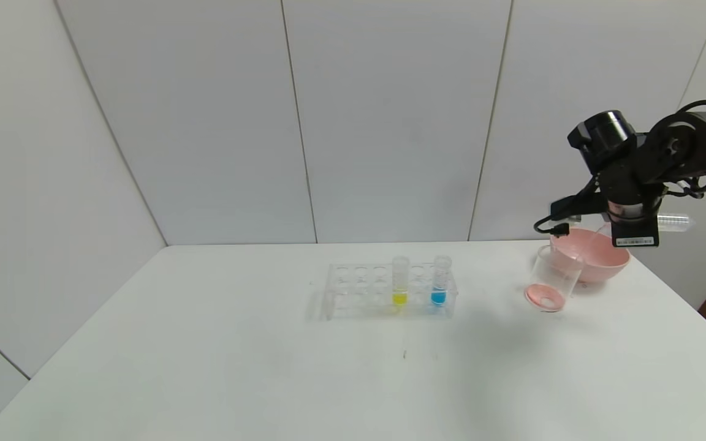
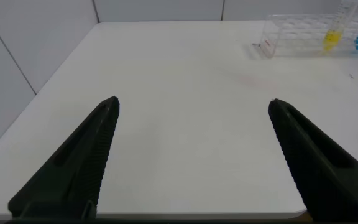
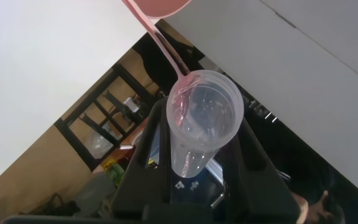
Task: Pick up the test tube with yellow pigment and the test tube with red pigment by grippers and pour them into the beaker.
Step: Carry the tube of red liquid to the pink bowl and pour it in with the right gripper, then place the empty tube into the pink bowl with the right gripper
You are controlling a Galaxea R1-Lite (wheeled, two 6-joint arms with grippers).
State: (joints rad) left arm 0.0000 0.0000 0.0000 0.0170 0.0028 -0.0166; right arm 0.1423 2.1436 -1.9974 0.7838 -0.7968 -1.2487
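My right gripper (image 1: pixel 635 228) is raised at the far right, above the pink bowl (image 1: pixel 598 260). It is shut on the test tube with red pigment (image 1: pixel 675 222), which lies on its side. In the right wrist view this tube (image 3: pixel 204 124) sits between the fingers (image 3: pixel 151 143) and looks nearly empty, with red traces inside. The beaker (image 1: pixel 552 285) stands just in front of the bowl with red-pink liquid at its bottom. The test tube with yellow pigment (image 1: pixel 399 282) stands upright in the clear rack (image 1: pixel 353 294). My left gripper (image 2: pixel 194 102) is open and empty over the table's left side.
A blue-liquid tube (image 1: pixel 439 280) stands in the rack to the right of the yellow one; both also show far off in the left wrist view (image 2: pixel 332 38). The white table (image 1: pixel 206 367) ends close behind the bowl, with walls behind and a drop at the right edge.
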